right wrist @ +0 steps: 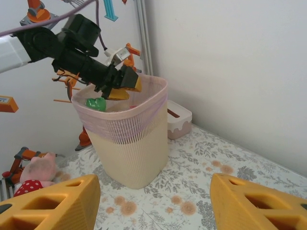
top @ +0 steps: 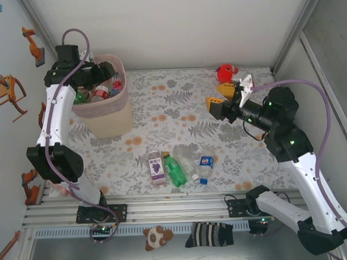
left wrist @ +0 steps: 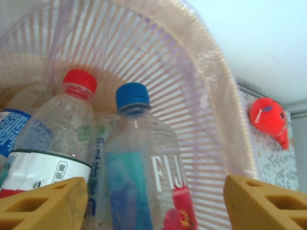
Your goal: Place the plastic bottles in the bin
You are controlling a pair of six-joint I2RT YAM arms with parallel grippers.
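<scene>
Nearest the arm bases as I watch from above, loose plastic bottles lie in a row on the flowered table: a purple-labelled bottle, a green bottle just beside it, and a blue-labelled bottle to their right. Farther in, my right gripper hangs over the cloth on the right, its claw spread apart and holding nothing. A red fish plush sits just behind it by the back wall. At far left stands the bin, and my left gripper is poised at its rim, fingers apart and empty. Directly below them, inside the mesh wall, a red-capped bottle and a blue-capped bottle rest side by side among others.
</scene>
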